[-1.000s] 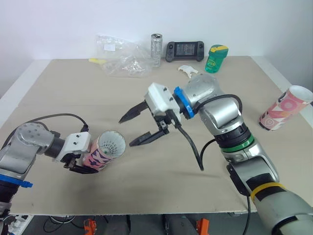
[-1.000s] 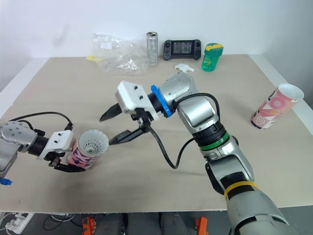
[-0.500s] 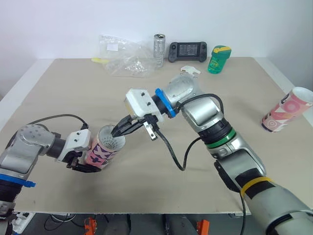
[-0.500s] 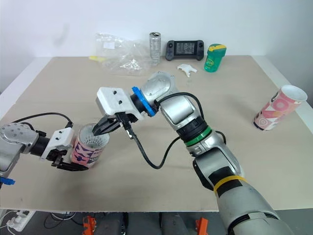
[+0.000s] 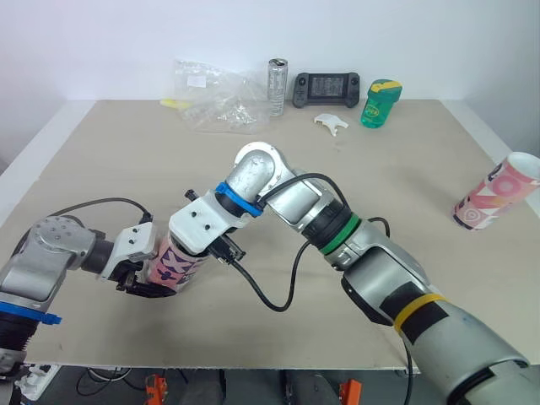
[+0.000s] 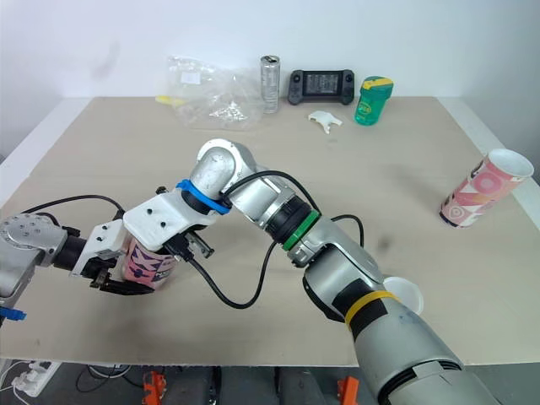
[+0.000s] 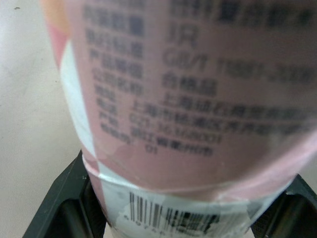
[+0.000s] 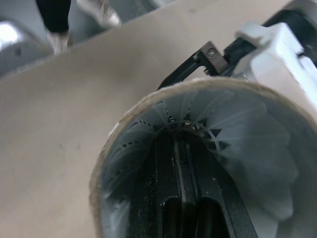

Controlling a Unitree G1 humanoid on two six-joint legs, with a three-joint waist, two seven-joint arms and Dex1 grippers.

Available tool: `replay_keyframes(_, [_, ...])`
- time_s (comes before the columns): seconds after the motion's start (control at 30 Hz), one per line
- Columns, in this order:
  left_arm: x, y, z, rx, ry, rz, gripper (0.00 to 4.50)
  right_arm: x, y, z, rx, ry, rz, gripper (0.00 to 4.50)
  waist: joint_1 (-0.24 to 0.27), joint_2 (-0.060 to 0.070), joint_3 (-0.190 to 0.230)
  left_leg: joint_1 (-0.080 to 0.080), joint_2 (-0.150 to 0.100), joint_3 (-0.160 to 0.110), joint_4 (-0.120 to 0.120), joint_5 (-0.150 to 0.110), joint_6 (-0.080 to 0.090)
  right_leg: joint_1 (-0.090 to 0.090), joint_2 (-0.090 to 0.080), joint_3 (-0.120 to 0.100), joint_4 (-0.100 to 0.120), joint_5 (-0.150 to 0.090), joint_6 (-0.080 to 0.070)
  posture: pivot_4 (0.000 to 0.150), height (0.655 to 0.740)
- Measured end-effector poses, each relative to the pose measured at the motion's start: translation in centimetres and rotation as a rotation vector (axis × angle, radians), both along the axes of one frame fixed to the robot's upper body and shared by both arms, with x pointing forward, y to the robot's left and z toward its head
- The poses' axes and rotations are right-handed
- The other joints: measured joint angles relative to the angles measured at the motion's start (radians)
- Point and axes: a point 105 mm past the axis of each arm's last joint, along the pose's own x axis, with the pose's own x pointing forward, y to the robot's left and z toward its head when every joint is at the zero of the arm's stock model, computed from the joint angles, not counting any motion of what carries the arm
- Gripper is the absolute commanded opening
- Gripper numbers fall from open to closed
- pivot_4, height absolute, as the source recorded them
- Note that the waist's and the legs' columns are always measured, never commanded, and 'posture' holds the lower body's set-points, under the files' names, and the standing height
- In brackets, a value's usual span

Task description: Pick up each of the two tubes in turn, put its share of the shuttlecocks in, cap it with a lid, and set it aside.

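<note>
Pink and white, the tube [image 5: 171,270] was held low over the table [image 5: 101,169], close to the robot's left side. The left gripper [image 5: 142,285] had its two black fingers [image 7: 67,210] squeezed on the tube's bottom end, one on each side, near the bar code. The tube leaned, with its open mouth pointing up at the right arm. I could not tell if it touched the table.

The right gripper [image 8: 181,144] was poked down inside that mouth. Its fingers were pressed close together, with only a thin crack between them, and I saw nothing pinched there. White feathers of a shuttlecock [image 8: 247,148] ringed them inside the tube.

A few things could go wrong. If the right arm pushed too hard, the thin feathers might bend or snap. The push runs along the tube, so the tube might slide back through the left fingers, which hold just one end. It could also twist and fall out. When the right gripper comes out, its fingers might catch the feathers and drag the shuttlecock out too.

The other tube [image 5: 498,190] lay well apart, by the table's right edge. A white round thing [image 6: 398,293], maybe a lid, lay beside the right arm, and a wide swing could knock it off.
</note>
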Motion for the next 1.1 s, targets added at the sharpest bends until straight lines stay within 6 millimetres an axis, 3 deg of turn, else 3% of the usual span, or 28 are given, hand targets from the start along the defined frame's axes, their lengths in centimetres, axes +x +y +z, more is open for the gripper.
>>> replay_keyframes(0.2, [-0.1, 0.4, -0.1, -0.006, 0.016, 0.038, 3.02, 0.4, 1.1, 0.2, -0.011, 0.006, -0.02, 0.06, -0.001, -0.001, -0.001, 0.004, 0.005, 0.0, -0.002, 0.0, 0.0, 0.001, 0.004, -0.001, 0.001, -0.001, -0.002, 0.15, 0.7236])
replay_keyframes(0.33, [-0.3, 0.2, 0.0, -0.01, 0.008, 0.037, 3.02, 0.2, 0.3, 1.1, 0.01, 0.192, -0.068, 0.06, 0.002, -0.001, 0.0, 0.003, 0.005, -0.001, -0.002, 0.0, 0.0, 0.001, 0.004, -0.002, 0.001, -0.001, -0.004, 0.15, 0.7236])
replay_keyframes(0.43, [-0.3, -0.2, 0.0, -0.028, -0.004, 0.036, 3.02, 0.6, -1.8, 3.4, 0.083, 0.276, -0.093, 0.06, 0.007, -0.003, 0.001, -0.001, 0.003, -0.003, -0.001, 0.0, -0.001, 0.0, 0.001, -0.004, 0.0, 0.0, -0.006, 0.15, 0.7236])
replay_keyframes(0.53, [-0.4, -0.4, 0.0, -0.045, -0.01, 0.04, 3.02, 1.7, -5.5, 5.9, 0.13, 0.271, -0.151, 0.06, 0.01, -0.004, 0.001, -0.002, -0.001, -0.003, -0.001, 0.0, -0.002, 0.0, -0.003, -0.004, -0.001, -0.001, -0.004, 0.15, 0.7236])
replay_keyframes(0.63, [-0.3, -0.6, 0.0, -0.058, -0.022, 0.046, 3.02, 2.1, -7.4, 6.5, 0.134, 0.24, -0.187, 0.06, 0.01, -0.003, 0.002, -0.002, -0.002, -0.004, -0.002, 0.0, -0.002, 0.0, -0.004, -0.005, 0.0, -0.001, -0.004, 0.15, 0.7236])
replay_keyframes(0.73, [-0.3, -2.7, -0.2, -0.126, -0.066, 0.009, 3.02, 2.6, -10.6, 7.0, 0.17, 0.191, -0.254, 0.06, 0.017, -0.005, 0.003, -0.004, -0.003, -0.005, -0.001, 0.0, -0.002, 0.0, -0.005, -0.007, -0.001, -0.001, -0.003, 0.15, 0.7236])
replay_keyframes(0.9, [0.0, -5.8, 0.5, -0.252, -0.141, -0.012, 3.02, 3.8, -17.0, 5.6, 0.161, 0.209, -0.494, 1.72, 0.02, -0.01, 0.005, -0.005, -0.004, -0.005, 0.0, 0.0, -0.002, 0.0, -0.006, -0.006, -0.002, -0.001, -0.003, 0.15, 0.7236])
replay_keyframes(0.97, [0.3, -7.3, 1.2, -0.342, -0.188, -0.015, 3.02, 4.1, -21.1, 3.8, 0.099, 0.227, -0.644, 2.17, 0.023, -0.01, 0.007, -0.006, -0.006, -0.005, 0.0, 0.0, -0.002, 0.0, -0.008, -0.007, -0.001, -0.002, -0.002, 0.15, 0.7236])
replay_keyframes(1.03, [0.5, -8.3, 1.5, -0.402, -0.206, -0.004, 3.02, 3.8, -23.7, 2.7, 0.05, 0.242, -0.735, 2.93, 0.021, -0.008, 0.008, -0.006, -0.006, -0.005, -0.001, 0.0, -0.001, -0.001, -0.008, -0.005, -0.001, -0.002, -0.001, 0.15, 0.7236])
replay_keyframes(1.07, [0.7, -8.8, 1.6, -0.428, -0.213, -0.005, 3.02, 3.2, -25.1, 2.4, 0.019, 0.24, -0.768, 3.2, 0.011, -0.007, 0.009, -0.006, -0.006, -0.005, -0.001, 0.0, -0.001, -0.001, -0.007, -0.004, -0.001, -0.002, -0.002, 0.15, 0.7236])
replay_keyframes(1.1, [0.7, -9.1, 1.6, -0.436, -0.214, -0.003, 3.02, 3.0, -25.7, 2.3, 0.006, 0.236, -0.783, 3.2, 0.005, -0.007, 0.009, -0.005, -0.006, -0.004, -0.001, 0.0, -0.001, -0.001, -0.007, -0.004, -0.001, -0.002, -0.002, 0.15, 0.7236])
